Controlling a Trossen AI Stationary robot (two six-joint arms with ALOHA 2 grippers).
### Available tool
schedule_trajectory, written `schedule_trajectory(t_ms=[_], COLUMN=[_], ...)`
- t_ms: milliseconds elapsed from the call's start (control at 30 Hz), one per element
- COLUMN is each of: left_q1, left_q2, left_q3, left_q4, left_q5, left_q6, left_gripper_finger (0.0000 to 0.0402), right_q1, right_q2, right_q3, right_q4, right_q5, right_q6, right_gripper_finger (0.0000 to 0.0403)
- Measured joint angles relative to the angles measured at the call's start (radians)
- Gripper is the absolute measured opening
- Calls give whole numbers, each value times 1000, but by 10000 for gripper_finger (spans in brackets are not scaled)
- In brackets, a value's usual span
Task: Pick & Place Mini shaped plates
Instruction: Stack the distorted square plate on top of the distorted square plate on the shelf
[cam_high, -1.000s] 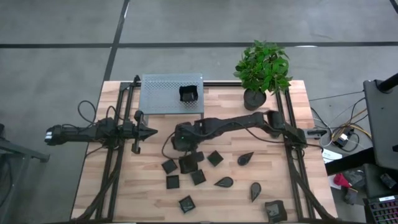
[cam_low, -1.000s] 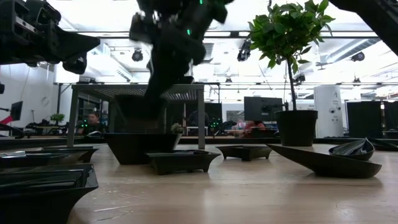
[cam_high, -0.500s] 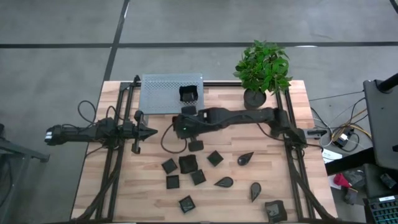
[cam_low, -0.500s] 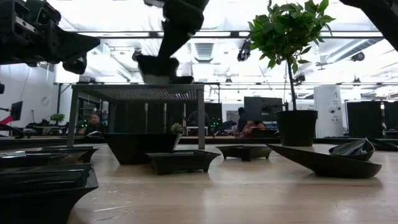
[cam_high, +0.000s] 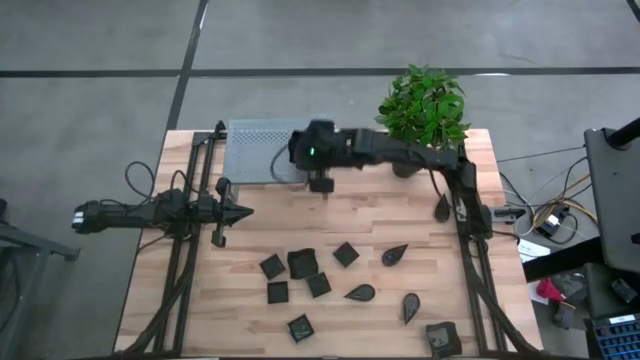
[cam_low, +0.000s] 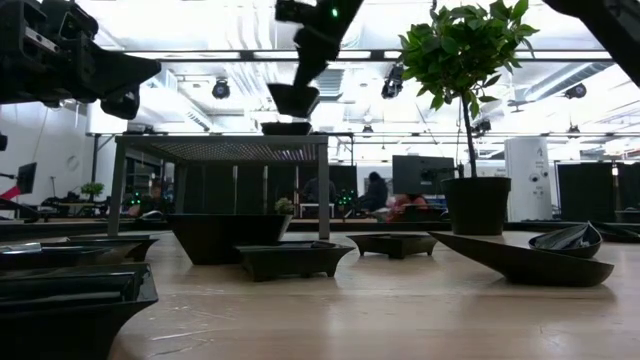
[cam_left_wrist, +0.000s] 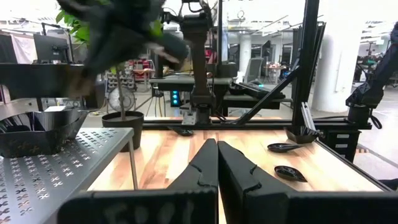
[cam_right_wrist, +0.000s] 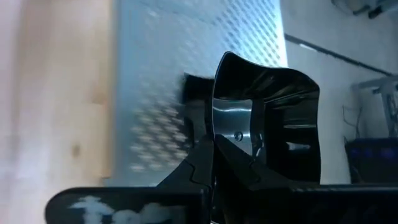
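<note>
My right gripper (cam_high: 320, 178) is shut on a square mini plate (cam_low: 294, 98), raised over the near right corner of the perforated metal stand (cam_high: 262, 150). A second square plate (cam_low: 287, 128) sits on the stand's top by its base. Several other mini plates, square (cam_high: 303, 262) and teardrop (cam_high: 395, 254), rest on the near half of the wooden table (cam_high: 240, 300). My left gripper (cam_high: 246, 211) is shut on nothing, level above the table's left side. My right gripper pinches one side wall of the square plate (cam_right_wrist: 214, 127), one finger (cam_right_wrist: 249, 171) inside the dish and the other outside. The fingers slant down from above. The plate hangs below them, hollow side up, clear of the table and a little above the stand's top.
A potted plant (cam_high: 412, 155) stands at the far right, close to my right arm. A teardrop plate (cam_high: 442, 208) lies near the right arm's base. Dark frame rails (cam_high: 185, 270) run along both sides of the table. Bare wood lies between the stand and the plates.
My right gripper, shut throughout, has risen from the cluster of plates on the near half and gone toward the far edge and the stand, tipping less steeply downward. The square plate has gone with it, lifted clear of the table to above the stand's top.
</note>
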Motion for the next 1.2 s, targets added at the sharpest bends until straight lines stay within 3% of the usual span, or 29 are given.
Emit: schedule_trajectory(t_ms=[300,900,1200], left_q1=[0,0,0], left_q2=[0,0,0], left_q3=[0,0,0], left_q4=[0,1,1], left_q5=[0,0,0], left_q6=[0,0,0], left_gripper_finger=[0,0,0], right_q1=[-83,-66,-54], right_q2=[2,2,3], right_q3=[-38,-94,-100], right_q4=[49,99,136], right_q5=[-106,-113,-70], right_q6=[-56,-22,-51], right_gripper_finger=[8,10,69])
